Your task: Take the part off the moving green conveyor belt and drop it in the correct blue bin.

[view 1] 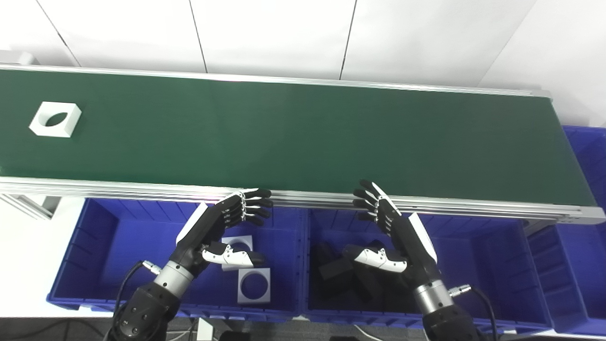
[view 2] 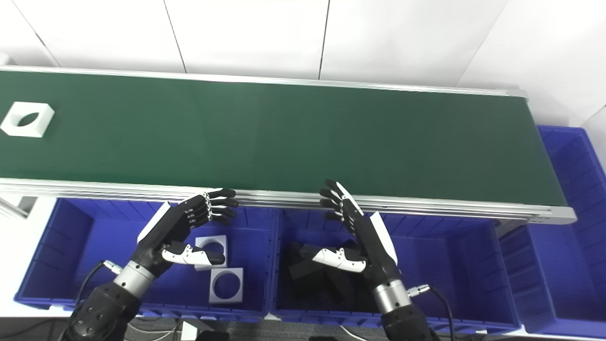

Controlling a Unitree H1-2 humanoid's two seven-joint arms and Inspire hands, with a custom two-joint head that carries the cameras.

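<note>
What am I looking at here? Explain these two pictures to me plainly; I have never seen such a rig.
Both pictures come from two cameras side by side on a humanoid robot's head, looking down at its work, so they show one scene from slightly different spots. The long dark strip is a green conveyor belt. One white square part with a round hole lies on it at the far left. Below the belt stand blue bins: the left bin holds similar white parts, the middle bin holds black parts, and another bin sits at the belt's right end. The left hand and right hand hover open over the bins, holding nothing.
</note>
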